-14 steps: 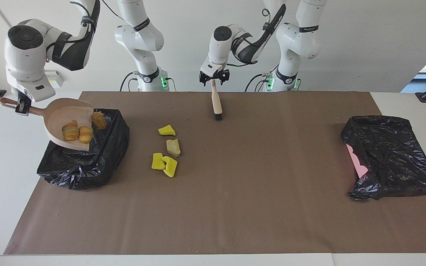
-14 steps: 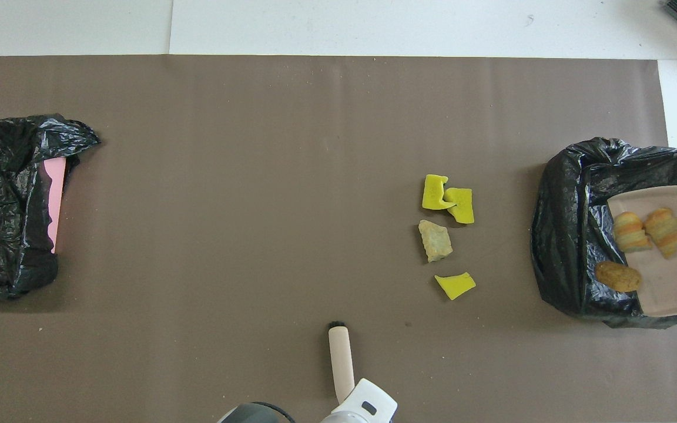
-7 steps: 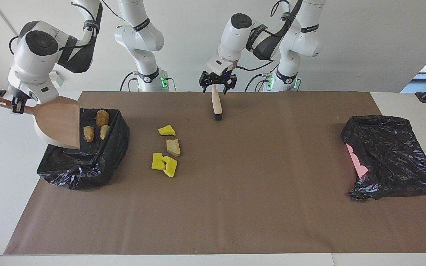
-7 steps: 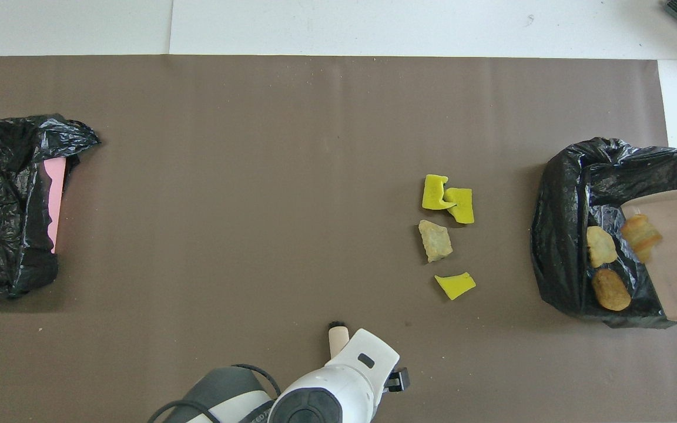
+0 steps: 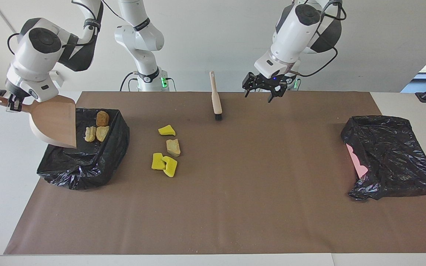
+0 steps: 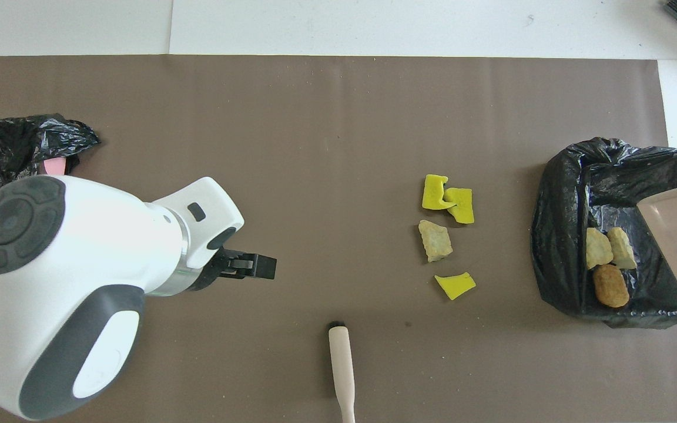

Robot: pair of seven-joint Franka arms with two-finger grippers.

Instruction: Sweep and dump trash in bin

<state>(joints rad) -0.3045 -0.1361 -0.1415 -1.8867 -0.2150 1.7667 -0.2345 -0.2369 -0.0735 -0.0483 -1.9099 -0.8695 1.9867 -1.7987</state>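
Jaws: left gripper (image 5: 264, 90) released, right gripper (image 5: 13, 104) clenched on dustpan (image 5: 56, 122) | trash (image 5: 166, 149) between both

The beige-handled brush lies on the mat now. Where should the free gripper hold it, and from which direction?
Probably the brush handle's middle, from straight above: it lies flat, bristles pointing away from the robots, nothing beside it. The open left gripper hangs nearby.

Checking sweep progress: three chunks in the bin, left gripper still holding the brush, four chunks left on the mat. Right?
Not quite. The left gripper is open and up off the brush, which lies free on the mat, as the facing view shows. Three chunks in the bin, four chunks left: correct.
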